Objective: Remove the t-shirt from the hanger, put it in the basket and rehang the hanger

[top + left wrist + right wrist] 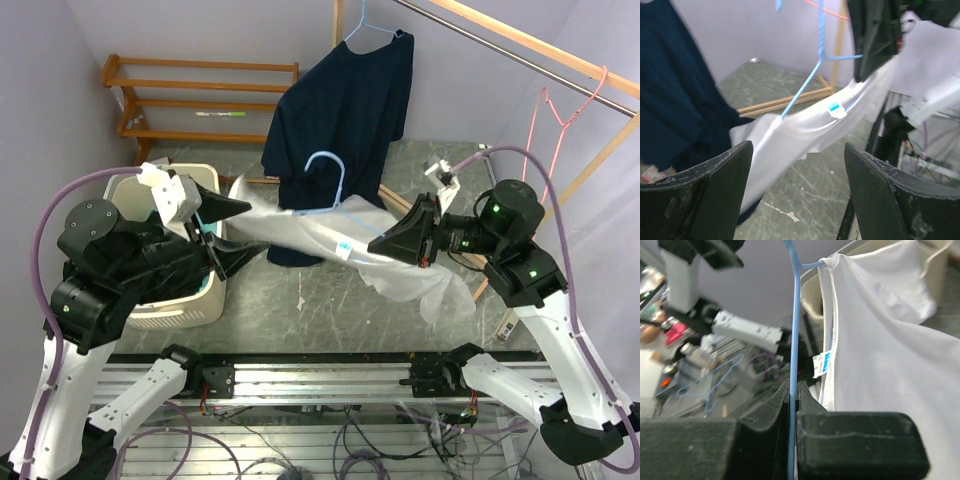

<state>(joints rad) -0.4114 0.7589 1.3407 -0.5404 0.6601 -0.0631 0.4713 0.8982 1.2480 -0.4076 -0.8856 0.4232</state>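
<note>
My right pincer (792, 400) is clamped shut on the wire of the blue hanger (793, 340). My left pincer (797, 195) has its fingers apart and holds nothing. The white t-shirt (300, 235) is on the hanger, its long axis stretched between my two pincers. Its free end lies just ahead of the left one, the farther from cloth. The neck tag (823, 363) is white and blue, print unreadable.

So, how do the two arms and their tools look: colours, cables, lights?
The left arm and right arm have white lower links and black rounded joint housings. A purple cable loops beside each. The left tool and right tool have black, wedge-shaped, scuffed fingers. Small green lights glow on the right arm's housings. A white mount sits at each wrist.
</note>
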